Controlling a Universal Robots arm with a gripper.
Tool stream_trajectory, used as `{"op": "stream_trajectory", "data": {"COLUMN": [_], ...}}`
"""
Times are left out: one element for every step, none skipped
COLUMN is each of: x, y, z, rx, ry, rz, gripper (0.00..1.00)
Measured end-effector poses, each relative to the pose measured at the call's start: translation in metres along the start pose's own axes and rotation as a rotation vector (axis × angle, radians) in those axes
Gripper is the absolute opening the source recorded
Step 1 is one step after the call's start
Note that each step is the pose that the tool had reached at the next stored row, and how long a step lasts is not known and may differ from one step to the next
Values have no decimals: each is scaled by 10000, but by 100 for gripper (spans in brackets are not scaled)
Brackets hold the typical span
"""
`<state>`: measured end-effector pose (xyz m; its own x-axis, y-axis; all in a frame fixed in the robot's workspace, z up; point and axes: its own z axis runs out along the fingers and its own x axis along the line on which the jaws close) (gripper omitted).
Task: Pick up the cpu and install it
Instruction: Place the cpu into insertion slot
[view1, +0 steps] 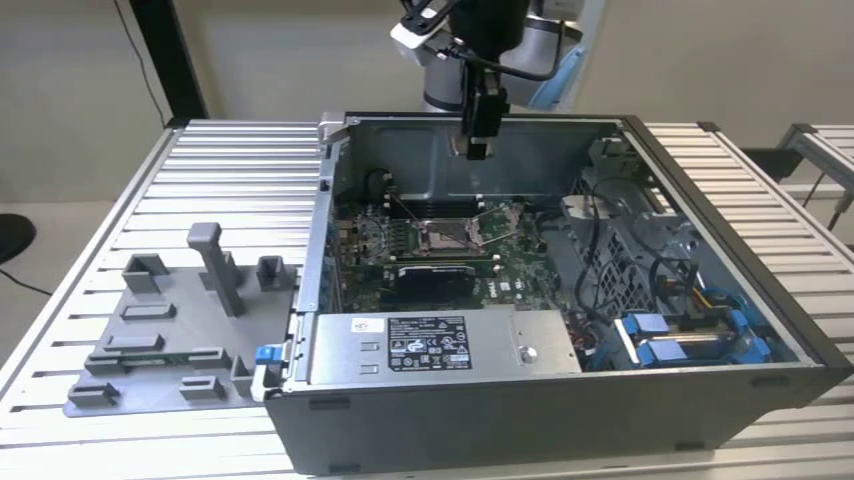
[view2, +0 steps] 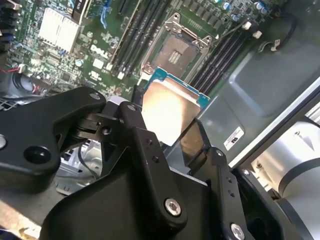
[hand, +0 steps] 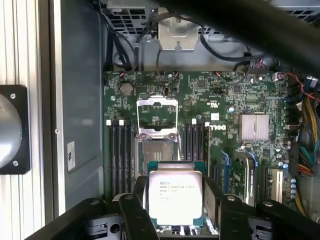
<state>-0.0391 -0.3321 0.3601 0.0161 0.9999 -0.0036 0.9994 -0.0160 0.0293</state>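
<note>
Gripper clamps the cpu by its edges; in the exterior view, the socket lies at six o'clock from it.

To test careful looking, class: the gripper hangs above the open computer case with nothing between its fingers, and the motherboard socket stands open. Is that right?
Not quite. The gripper is not empty: both wrist views show it shut on the cpu, held by its edges. The rest stands: it hangs above the open computer case, and the socket stands open.
</note>
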Motion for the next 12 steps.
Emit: {"op": "stream_trajectory", "data": {"x": [2,3,5,7,9,10,11,12,13,14,14,15], "y": [0,-1,-2,-2,-3,-3,-4,-5,-5,-6,-6,-6], "z": [16,33,50,67,85,102,116,132,147,161,176,191], "rx": [0,0,1,0,1,1,1,1,1,2,2,2], "ry": [9,16,23,32,40,50,62,77,90,103,116,131], "rz": [-1,0,1,1,1,1,1,3,5,5,4,4], "gripper": [0,0,0,0,0,0,0,0,0,0,0,0]}}
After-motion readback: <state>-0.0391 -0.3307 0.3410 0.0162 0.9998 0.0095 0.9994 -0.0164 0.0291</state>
